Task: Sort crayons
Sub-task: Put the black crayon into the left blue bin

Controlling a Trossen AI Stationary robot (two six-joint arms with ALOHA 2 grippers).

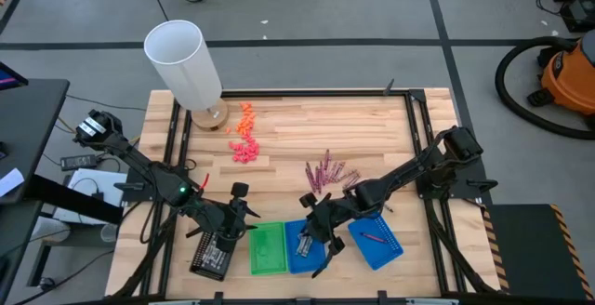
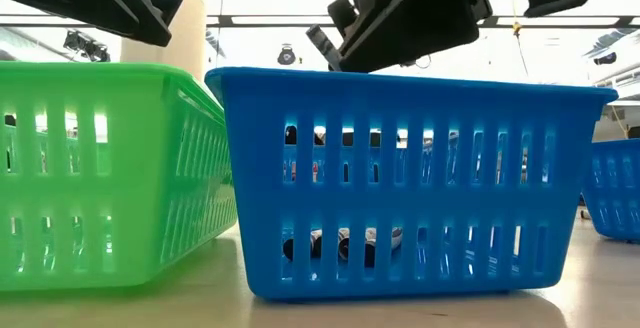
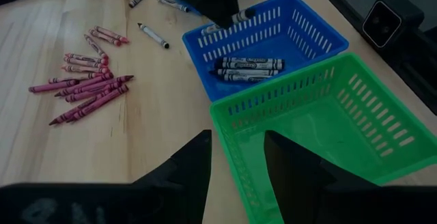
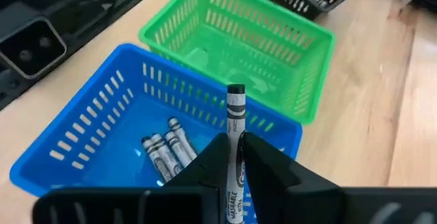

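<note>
Right gripper (image 4: 235, 142): pinches one silver-grey crayon (image 4: 235, 111) between both fingers, upright, flat end pointing away from the wrist; hangs directly above the blue basket (image 4: 68, 142), clear of its rim. In the high view, sits over the same basket (image 1: 296, 263), the right-hand one of the row along the near table edge.

Inside the blue basket: lies a small bundle of grey crayons (image 4: 167, 152), side by side on the floor, near one end wall; shows likewise from the left wrist (image 3: 249, 68).

Left gripper (image 3: 237, 138): stands with fingers parted, grasping nothing; hovers above the far left corner of the green basket (image 3: 355, 115). In the high view, sits between the black basket (image 1: 209, 254) and the green basket (image 1: 267, 249).

Green basket: touches the blue basket along one long side; shows no crayons in it.

Second blue basket (image 1: 376, 242): lies to the right of the row, turned at an angle; contains one dark red crayon (image 1: 372, 237).

Table (image 1: 307, 124): bears a loose pile of magenta and dark red crayons (image 1: 325, 170) behind the baskets, spread in a fan from the left wrist (image 3: 85, 84); bears a few stray grey crayons (image 3: 153, 36) beside that pile.

Far left of the table: holds a scatter of orange and pink bits (image 1: 244, 138), beside a tall white cylinder (image 1: 183, 63).
</note>
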